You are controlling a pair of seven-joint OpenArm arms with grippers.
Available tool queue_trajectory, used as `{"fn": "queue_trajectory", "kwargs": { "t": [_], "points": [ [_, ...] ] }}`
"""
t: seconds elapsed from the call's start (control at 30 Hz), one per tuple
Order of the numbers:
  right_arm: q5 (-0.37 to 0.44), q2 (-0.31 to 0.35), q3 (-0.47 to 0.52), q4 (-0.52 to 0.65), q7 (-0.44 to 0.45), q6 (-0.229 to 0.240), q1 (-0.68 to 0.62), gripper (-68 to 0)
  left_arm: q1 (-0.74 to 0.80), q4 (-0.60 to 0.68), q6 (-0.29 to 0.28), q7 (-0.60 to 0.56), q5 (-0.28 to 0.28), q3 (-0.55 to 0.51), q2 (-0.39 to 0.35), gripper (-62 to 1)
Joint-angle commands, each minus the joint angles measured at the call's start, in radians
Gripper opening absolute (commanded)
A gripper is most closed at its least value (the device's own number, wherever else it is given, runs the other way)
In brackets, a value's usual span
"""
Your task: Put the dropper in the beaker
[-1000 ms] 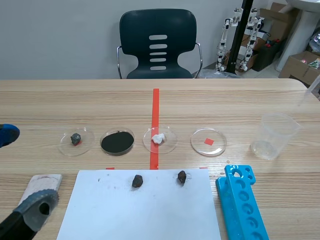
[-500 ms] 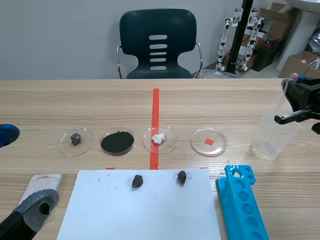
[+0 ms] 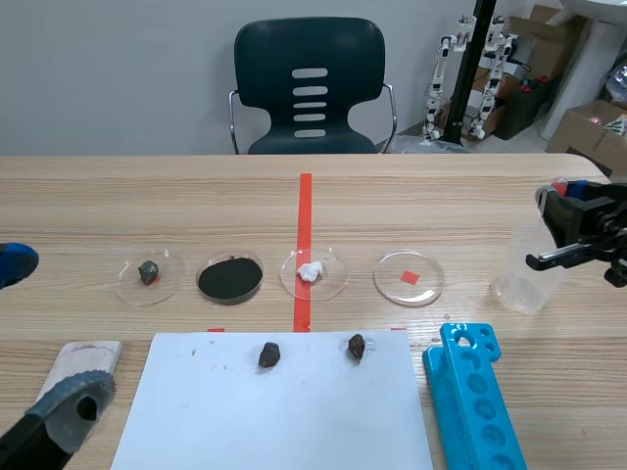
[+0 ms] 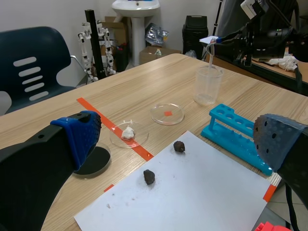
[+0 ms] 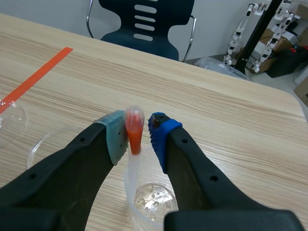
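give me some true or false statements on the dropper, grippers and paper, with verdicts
1. The right gripper is shut on the dropper at its orange bulb. True.
2. The dropper lies flat on the white paper. False: it is held upright, its tube pointing down into the beaker.
3. The left gripper is open and holds nothing. True.
4. Three dark stones lie on the white paper. False: there are two, one stone and another stone.

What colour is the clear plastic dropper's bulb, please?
The dropper's bulb is orange-red; clearest in right wrist view.
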Motion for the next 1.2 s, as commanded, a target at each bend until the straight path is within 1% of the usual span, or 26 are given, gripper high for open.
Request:
{"fn": "queue_trajectory", "kwargs": {
  "t": [0.0, 0.07, 0.27, 0.33, 0.43, 0.87, 0.9, 0.93, 1.0, 1.03, 1.07, 1.17],
  "points": [
    [0.010, 0.011, 0.007, 0.018, 0.016, -0.001, 0.020, -52.0, 0.003, 0.016, -0.002, -0.013, -0.014, -0.008, 0.003, 1.4],
    [0.010, 0.011, 0.007, 0.018, 0.016, -0.001, 0.020, -47.8, 0.003, 0.016, -0.002, -0.013, -0.014, -0.008, 0.003, 1.4],
    [0.010, 0.011, 0.007, 0.018, 0.016, -0.001, 0.020, -26.9, 0.003, 0.016, -0.002, -0.013, -0.014, -0.008, 0.003, 1.4],
    [0.010, 0.011, 0.007, 0.018, 0.015, -0.001, 0.020, -22.8, 0.003, 0.016, -0.002, -0.013, -0.014, -0.008, 0.003, 1.4],
    [0.010, 0.011, 0.007, 0.018, 0.015, -0.001, 0.020, -19.9, 0.003, 0.016, -0.002, -0.013, -0.014, -0.008, 0.003, 1.4],
    [0.010, 0.011, 0.007, 0.018, 0.016, -0.001, 0.020, -19.8, 0.003, 0.016, -0.002, -0.013, -0.014, -0.008, 0.003, 1.4],
    [0.010, 0.011, 0.007, 0.018, 0.016, -0.001, 0.020, -18.6, 0.003, 0.016, -0.002, -0.013, -0.014, -0.008, 0.003, 1.4],
    [0.010, 0.011, 0.007, 0.018, 0.016, -0.001, 0.020, -14.9, 0.003, 0.016, -0.002, -0.013, -0.014, -0.008, 0.003, 1.4],
    [0.010, 0.011, 0.007, 0.018, 0.016, -0.001, 0.020, -4.6, 0.003, 0.016, -0.002, -0.013, -0.014, -0.008, 0.003, 1.4],
    [0.010, 0.011, 0.007, 0.018, 0.016, -0.001, 0.020, -0.6, 0.003, 0.016, -0.002, -0.013, -0.014, -0.008, 0.003, 1.4],
    [0.010, 0.011, 0.007, 0.018, 0.015, -0.001, 0.020, 0.4, 0.003, 0.016, -0.002, -0.013, -0.014, -0.008, 0.003, 1.4],
    [0.010, 0.012, 0.007, 0.018, 0.015, -0.001, 0.020, 0.4, 0.003, 0.016, -0.002, -0.013, -0.014, -0.008, 0.003, 1.4]
  ]
}}
